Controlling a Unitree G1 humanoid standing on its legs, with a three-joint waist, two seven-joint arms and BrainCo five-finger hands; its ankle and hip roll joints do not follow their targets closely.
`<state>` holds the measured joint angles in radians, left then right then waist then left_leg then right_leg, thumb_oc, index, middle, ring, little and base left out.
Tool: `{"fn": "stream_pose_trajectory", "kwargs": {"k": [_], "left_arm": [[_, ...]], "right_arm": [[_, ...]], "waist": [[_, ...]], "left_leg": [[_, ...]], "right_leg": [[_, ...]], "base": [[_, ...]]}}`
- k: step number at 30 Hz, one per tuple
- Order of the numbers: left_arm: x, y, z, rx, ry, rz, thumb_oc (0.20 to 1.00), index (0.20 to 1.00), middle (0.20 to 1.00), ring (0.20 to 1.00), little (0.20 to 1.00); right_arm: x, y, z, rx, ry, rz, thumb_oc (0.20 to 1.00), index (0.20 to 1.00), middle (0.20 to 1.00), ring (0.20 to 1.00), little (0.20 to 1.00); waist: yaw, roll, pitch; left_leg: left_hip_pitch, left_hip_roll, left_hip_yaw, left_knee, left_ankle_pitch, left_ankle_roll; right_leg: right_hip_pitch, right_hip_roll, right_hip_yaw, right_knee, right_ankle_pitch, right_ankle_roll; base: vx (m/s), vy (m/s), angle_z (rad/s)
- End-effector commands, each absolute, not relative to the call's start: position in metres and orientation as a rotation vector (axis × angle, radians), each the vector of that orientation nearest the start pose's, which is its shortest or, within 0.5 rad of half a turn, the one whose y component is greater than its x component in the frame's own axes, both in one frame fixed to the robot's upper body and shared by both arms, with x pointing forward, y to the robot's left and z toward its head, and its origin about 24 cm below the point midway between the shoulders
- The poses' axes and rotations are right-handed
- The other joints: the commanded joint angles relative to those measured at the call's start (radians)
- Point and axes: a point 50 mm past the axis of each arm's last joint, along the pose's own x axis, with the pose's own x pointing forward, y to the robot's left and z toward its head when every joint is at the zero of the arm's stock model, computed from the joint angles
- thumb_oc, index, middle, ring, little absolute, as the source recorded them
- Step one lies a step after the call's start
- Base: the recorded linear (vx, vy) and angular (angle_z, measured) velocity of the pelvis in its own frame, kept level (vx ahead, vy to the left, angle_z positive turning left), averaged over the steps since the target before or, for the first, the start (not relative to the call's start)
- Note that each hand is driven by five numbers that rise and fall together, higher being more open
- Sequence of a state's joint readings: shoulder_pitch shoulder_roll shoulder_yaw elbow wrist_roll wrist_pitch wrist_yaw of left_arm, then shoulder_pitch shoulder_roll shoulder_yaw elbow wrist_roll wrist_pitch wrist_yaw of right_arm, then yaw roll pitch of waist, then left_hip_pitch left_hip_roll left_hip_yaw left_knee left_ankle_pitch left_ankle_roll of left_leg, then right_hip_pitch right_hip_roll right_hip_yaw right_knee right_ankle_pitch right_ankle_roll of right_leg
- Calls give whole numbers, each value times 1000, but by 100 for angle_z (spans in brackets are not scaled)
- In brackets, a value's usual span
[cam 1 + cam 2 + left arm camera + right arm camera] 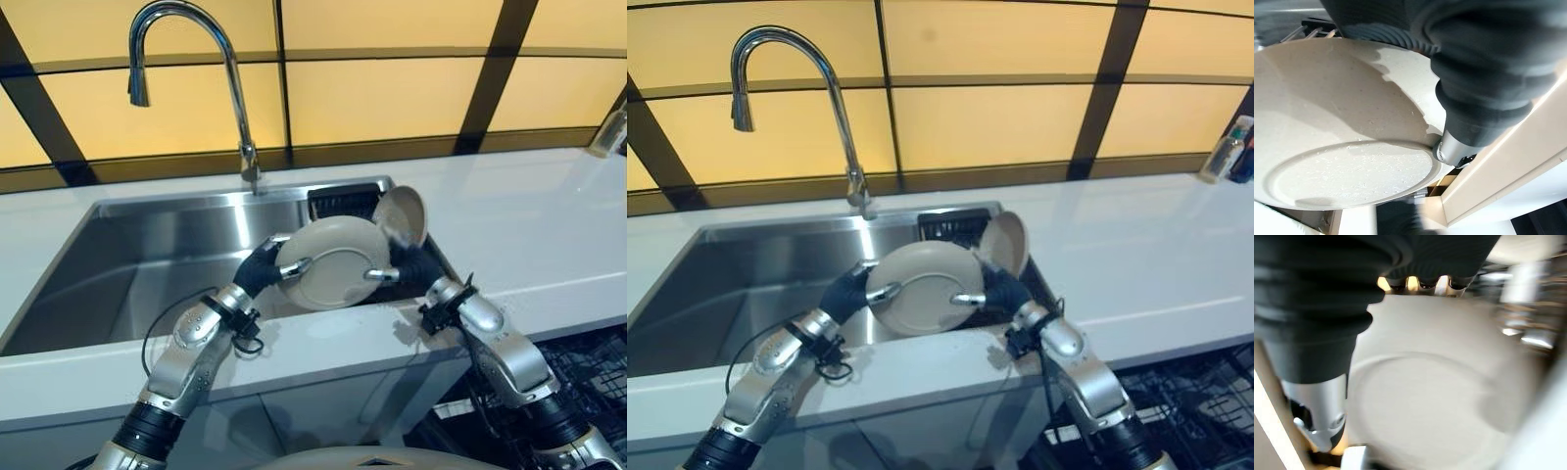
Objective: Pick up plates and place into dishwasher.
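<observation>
Holding: one cream plate (pixel 333 262), raised on edge over the front right corner of the sink (pixel 147 264), its underside with the foot ring turned toward the robot.

Left hand (pixel 266 268): clamped on the plate's left rim, thumb curled over the near face, fingers hidden behind. Right hand (pixel 407 266): open at the right rim, not yet gripping it, thumb across the near face.

Second plate (pixel 403 213): smaller, leaning upright just behind the first, at the right end of the sink beside a dark rack (pixel 343 201). It looks very close to the held plate, perhaps touching; I cannot tell which.

Dishwasher basket (pixel 588 377): dark wire, showing below the front edge of the surface (pixel 529 235), low at the robot's right.

Other fixtures: tap (pixel 196 69) at the back edge of the sink; bottles (pixel 1234 147) at the far right corner of the surface.

Handling note, as a judgement: the plate looks wet, so both grips should be even and firm. Lift it clear of the sink's front wall and away from the second plate before turning right. Keep it on edge while lowering, so it slides between the basket's wires rather than landing flat.
</observation>
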<state>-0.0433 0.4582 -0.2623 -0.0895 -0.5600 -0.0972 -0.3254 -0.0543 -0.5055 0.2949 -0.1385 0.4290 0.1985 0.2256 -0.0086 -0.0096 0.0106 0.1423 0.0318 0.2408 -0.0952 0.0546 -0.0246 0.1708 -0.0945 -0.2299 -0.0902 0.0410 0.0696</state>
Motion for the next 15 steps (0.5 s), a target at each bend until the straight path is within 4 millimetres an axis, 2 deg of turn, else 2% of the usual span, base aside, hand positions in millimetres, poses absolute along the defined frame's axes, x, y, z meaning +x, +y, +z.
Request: {"fn": "stream_pose_trajectory", "kwargs": {"k": [1,4,9,15], "left_arm": [[255,121,98,-138,-240,-697,200,200,200,200,200],[256,120,96,-139,-237,-697,200,200,200,200,200],[256,124,95,-130,-235,-668,200,200,200,200,200],[257,127,94,-127,-229,-665,200,200,200,200,200]], "right_arm": [[238,-103,84,51,13,799,1000,1000,1000,1000,1000],[239,-100,85,43,29,816,1000,1000,1000,1000,1000],[232,-103,69,75,168,863,1000,1000,1000,1000,1000],[234,-103,76,139,134,875,1000,1000,1000,1000,1000]], "waist": [[15,-23,29],[18,-22,31],[19,-25,28],[22,-27,21]], "left_leg": [[32,3,7,8,-106,10],[30,1,3,8,-107,11],[31,1,2,8,-105,9],[30,-2,-4,8,-103,9]], "right_leg": [[-66,-9,4,3,2,52],[-66,-10,2,3,2,53],[-62,-10,-1,3,2,55],[-62,-9,1,3,3,54]], "base": [[0,0,0],[-6,0,1],[0,0,0],[5,-2,2]]}}
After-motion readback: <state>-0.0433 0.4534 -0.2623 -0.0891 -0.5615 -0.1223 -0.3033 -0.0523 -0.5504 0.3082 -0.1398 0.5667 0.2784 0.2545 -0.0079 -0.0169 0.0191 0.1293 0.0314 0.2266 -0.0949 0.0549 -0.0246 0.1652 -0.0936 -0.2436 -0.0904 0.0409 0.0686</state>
